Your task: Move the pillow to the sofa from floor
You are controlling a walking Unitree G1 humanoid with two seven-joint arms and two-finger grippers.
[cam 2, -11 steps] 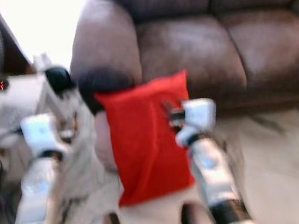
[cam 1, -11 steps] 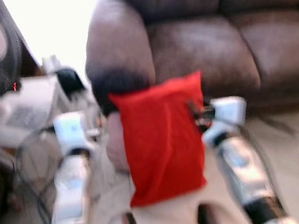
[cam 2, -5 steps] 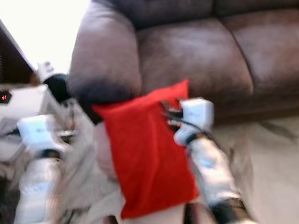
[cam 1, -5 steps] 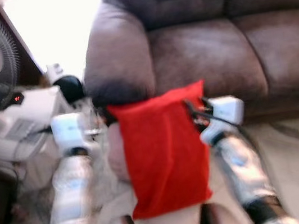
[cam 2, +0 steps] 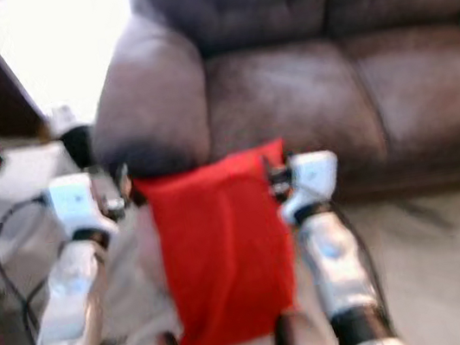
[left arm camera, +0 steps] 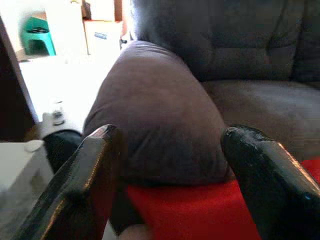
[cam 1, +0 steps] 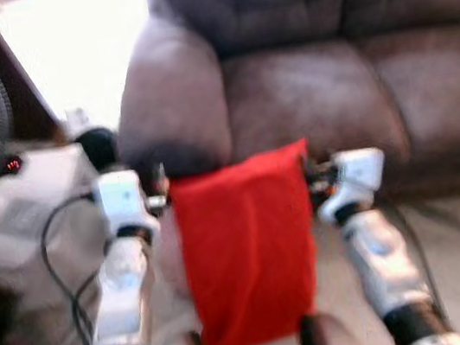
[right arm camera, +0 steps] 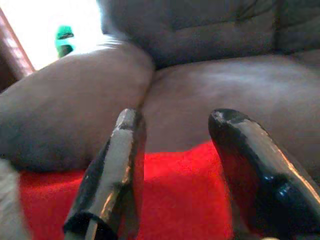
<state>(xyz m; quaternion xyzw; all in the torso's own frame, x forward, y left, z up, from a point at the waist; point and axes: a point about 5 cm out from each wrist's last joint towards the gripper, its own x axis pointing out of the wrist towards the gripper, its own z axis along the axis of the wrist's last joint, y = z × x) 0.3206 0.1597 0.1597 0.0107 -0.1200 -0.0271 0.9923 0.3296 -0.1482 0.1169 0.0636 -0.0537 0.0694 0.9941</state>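
Pillow [cam 1: 247, 253] lies on the floor between left gripper [cam 1: 158, 203] and right gripper [cam 1: 314, 178], before the sofa [cam 1: 332, 95]. Both grippers spread, near its sides. Risk: pillow slipping down.

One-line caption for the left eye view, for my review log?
Red pillow lying on the floor between left gripper and right gripper, facing the brown sofa.

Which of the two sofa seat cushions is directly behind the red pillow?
The left seat cushion, the one that meets the sofa armrest. The red pillow lies on the floor in front of it, between the two grippers; the right seat cushion lies off to the side.
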